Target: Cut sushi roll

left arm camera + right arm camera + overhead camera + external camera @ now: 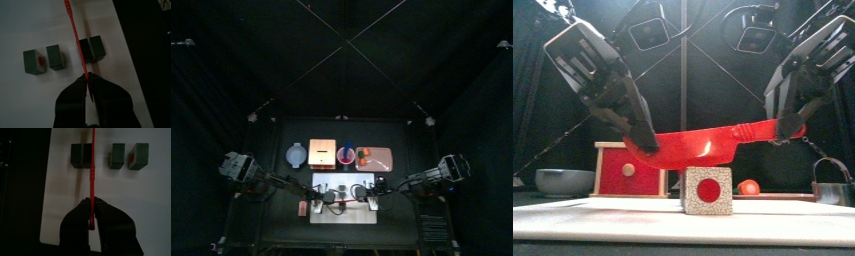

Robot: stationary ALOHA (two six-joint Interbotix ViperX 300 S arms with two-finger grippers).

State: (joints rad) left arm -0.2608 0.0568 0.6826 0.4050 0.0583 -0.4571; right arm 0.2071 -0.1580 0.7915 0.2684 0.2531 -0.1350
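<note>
1. Left wrist view shows the left gripper (87, 80) with its jaws closed on one end of a thin red cutter (75, 40); the right gripper (92, 205) has its jaws pinched on the other end, so the blade spans between them and hangs clear of the white board (593, 215), as the front view shows.
2. Just ahead of both sets of jaws lies the sushi roll (90, 48), a longer uncut piece, with the blade's line crossing it near one end. Two slices (45, 59) lie beyond it, off to one side of the blade, well apart from the jaws.
3. Risk: the two arms may not descend evenly. A tilted blade would likely wedge on one side and drag the roll instead of parting it.
4. Risk: the blade looks flexible but is straight between the jaws. Pressing down could bend it and produce a slanted or incomplete cut.
5. Risk: nothing holds the roll. It could slide or tip on the board under the blade.
6. Risk: the thin grip on each end may slip if the jaws pull apart.
7. Further out on the surface, a red box (627, 170) and metal bowl (564, 181) stand behind, unlikely to interfere.
</note>
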